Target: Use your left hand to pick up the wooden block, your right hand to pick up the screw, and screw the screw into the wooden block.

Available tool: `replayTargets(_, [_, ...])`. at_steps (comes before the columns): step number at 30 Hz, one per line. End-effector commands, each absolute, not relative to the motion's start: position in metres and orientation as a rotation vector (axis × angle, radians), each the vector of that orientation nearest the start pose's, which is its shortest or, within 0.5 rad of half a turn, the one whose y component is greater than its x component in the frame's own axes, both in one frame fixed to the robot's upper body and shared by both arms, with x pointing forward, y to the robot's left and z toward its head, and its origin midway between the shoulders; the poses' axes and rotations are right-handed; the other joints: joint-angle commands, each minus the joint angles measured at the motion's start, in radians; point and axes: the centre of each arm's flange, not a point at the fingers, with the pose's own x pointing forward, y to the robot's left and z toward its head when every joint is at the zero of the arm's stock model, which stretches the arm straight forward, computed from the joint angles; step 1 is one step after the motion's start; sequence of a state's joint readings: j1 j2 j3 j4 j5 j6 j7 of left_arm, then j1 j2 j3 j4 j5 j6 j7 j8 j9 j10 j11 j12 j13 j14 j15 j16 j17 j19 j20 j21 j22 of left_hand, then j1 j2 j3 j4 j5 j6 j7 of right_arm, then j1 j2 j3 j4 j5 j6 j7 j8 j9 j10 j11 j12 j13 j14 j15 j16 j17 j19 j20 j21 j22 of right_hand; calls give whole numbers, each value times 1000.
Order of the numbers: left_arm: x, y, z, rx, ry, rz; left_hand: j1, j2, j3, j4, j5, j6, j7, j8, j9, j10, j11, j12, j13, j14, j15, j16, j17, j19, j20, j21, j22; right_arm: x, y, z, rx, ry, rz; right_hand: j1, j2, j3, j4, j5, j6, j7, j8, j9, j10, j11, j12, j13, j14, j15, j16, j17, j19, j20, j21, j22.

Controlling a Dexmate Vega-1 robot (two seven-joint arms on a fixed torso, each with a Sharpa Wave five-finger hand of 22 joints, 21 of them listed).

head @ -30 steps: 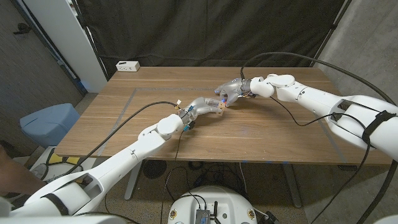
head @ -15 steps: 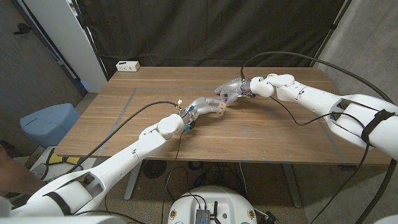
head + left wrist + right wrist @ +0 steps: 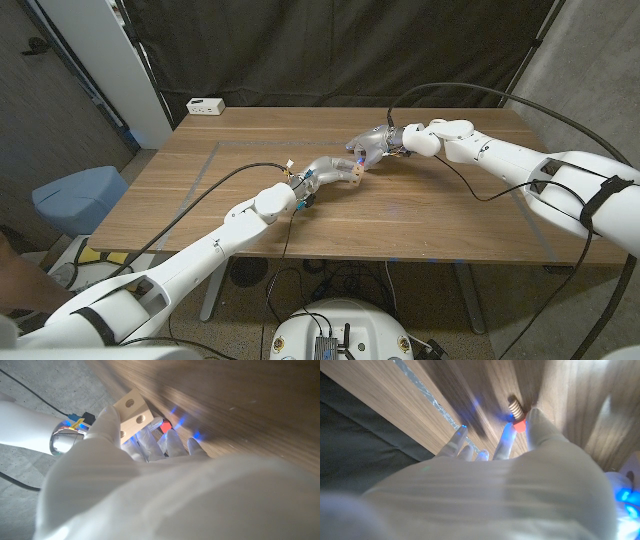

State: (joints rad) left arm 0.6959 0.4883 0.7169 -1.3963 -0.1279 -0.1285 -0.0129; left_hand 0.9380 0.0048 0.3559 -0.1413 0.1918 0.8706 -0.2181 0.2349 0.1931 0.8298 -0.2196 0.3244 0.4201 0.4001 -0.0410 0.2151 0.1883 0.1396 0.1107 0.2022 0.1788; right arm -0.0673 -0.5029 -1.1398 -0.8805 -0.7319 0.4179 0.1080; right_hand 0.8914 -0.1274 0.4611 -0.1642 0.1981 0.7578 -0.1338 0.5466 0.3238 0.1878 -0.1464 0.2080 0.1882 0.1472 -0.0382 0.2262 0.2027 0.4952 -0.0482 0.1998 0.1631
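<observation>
Head view is showing both arms meeting over the middle of the wooden table, a little toward the far side. The left hand is reaching in from the near left and is gripping the wooden block, which is sitting at its fingertips, lifted above the tabletop. In the left wrist view that hand is wrapping its fingers around the pale block, whose three visible drilled holes are facing outward.

The right hand is coming in from the right and is hovering just beyond the block, almost touching the left hand. In the right wrist view the right hand is pinching the screw between two fingertips, the threaded shaft pointing away from the palm, while the other fingers are spreading apart. Whether the screw is touching the block I cannot tell.

A white power strip is lying at the far left corner of the table.
</observation>
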Motion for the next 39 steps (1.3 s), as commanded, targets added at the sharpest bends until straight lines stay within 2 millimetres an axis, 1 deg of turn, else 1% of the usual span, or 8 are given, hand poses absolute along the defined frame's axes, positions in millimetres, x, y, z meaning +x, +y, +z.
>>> replayTargets(1, [645,114,-44,618,-572,-464,2,7,-1,5,8,29,10,6,3,6,1,-3,4,9,-77,-2,3,-1,-1,4,6,715,-157,67,-1962,-658,415,11,-3,7,0,-5,14,2,13,7,13,4,9,2,15,-82,8,2,17,-99,3,1])
replayTargets(9, [646,114,-45,616,-571,-463,0,9,-2,5,8,32,10,7,3,6,1,-5,4,10,-77,-2,3,0,-3,4,6,714,-158,66,-1941,-660,408,14,-3,8,0,-6,32,11,27,12,26,6,9,1,28,-86,9,2,29,-101,2,0])
replayTargets(21, [646,115,-46,614,-572,-462,-1,10,-4,4,9,33,10,6,4,8,1,-7,6,11,-78,-2,2,0,-3,4,6,709,-160,70,-1900,-672,391,21,-2,11,0,-6,46,20,41,18,36,5,6,1,37,-90,8,3,38,-103,-1,0])
replayTargets(39, [646,115,-45,613,-580,-469,-4,12,-7,3,9,33,12,3,4,10,1,-11,8,11,-77,-3,2,0,-3,4,6,698,-166,75,-1801,-685,346,24,0,13,3,-7,62,23,59,26,56,6,5,1,47,-91,5,5,48,-103,-5,1])
